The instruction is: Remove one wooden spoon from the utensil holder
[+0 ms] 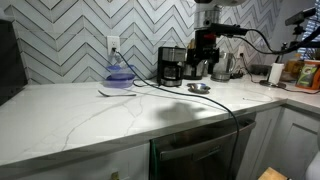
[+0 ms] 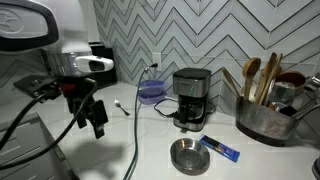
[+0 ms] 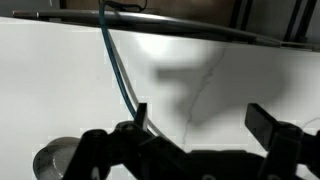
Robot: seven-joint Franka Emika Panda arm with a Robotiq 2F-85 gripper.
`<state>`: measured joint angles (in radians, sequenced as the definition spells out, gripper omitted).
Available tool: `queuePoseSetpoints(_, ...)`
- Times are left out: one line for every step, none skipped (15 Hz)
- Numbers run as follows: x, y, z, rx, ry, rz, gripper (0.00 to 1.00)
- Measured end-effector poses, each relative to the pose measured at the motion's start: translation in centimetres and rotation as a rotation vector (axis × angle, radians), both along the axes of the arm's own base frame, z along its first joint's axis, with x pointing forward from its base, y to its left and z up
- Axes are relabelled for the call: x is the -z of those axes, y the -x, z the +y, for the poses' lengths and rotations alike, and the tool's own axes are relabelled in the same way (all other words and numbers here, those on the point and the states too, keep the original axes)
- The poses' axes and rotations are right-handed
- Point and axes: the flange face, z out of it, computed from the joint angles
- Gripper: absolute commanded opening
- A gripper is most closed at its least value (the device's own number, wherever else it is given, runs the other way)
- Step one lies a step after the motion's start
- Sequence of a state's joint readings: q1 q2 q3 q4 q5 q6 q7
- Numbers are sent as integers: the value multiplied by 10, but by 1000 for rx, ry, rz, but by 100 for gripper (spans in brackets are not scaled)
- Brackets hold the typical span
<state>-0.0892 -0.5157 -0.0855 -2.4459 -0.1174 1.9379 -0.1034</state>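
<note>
Several wooden spoons (image 2: 254, 76) stand upright with their bowls up in the greyish metal utensil holder (image 2: 266, 122) at the right end of the counter. My gripper (image 2: 97, 126) hangs in the air over the counter's left part, well apart from the holder, with the black coffee maker (image 2: 190, 96) between them. In the wrist view the gripper (image 3: 200, 120) is open over bare white countertop, its two dark fingers (image 3: 263, 122) wide apart with nothing between them. The spoons and holder do not show in the wrist view.
A small round metal dish (image 2: 187, 155) and a blue packet (image 2: 220, 148) lie in front of the coffee maker. A purple bowl (image 2: 152, 92) sits by the tiled wall. A cable (image 3: 114, 60) trails across the counter. A paper roll (image 1: 275, 73) stands at the far end.
</note>
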Motion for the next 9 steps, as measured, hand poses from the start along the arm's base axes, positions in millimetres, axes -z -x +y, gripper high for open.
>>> queuePoseSetpoints(0, 0, 0, 0, 0, 0, 100)
queuePoseSetpoints(0, 0, 0, 0, 0, 0, 100)
queuePoseSetpoints(0, 0, 0, 0, 0, 0, 100)
queuePoseSetpoints(0, 0, 0, 0, 0, 0, 100)
queuePoseSetpoints(-1, 0, -1, 6, 4, -1, 100)
queuePoseSetpoints(-2, 0, -5, 14, 16, -4, 100)
queuePoseSetpoints(-5, -1, -12, 23, 31, -13, 100)
queuePoseSetpoints(-9, -2, -23, 35, 53, -32, 100)
queuePoseSetpoints(-15, -4, -37, 50, 77, -55, 100)
